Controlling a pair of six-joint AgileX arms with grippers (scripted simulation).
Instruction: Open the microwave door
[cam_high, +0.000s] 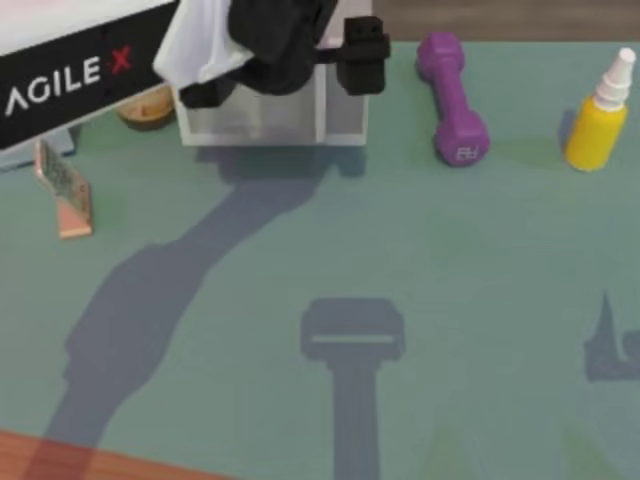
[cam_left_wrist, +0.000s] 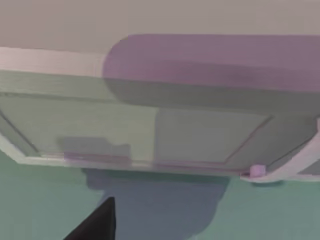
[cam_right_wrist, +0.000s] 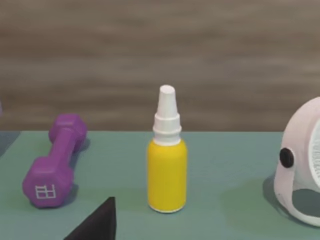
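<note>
The silver-grey microwave stands at the back of the table, left of centre, with its control strip on its right side. My left arm reaches over its top, and the left gripper is in front of the right part, facing its front. A silver-framed panel with a translucent window, the microwave door, fills the left wrist view, and a rounded purple-grey bar crosses it. I cannot tell whether the door is ajar. My right gripper shows only as a dark corner and is out of the top view.
A purple dumbbell lies right of the microwave, and a yellow bottle with a white nozzle stands at the far right. A white fan stands beside the bottle. A pinkish stand sits at the left. Wood edge at the front left.
</note>
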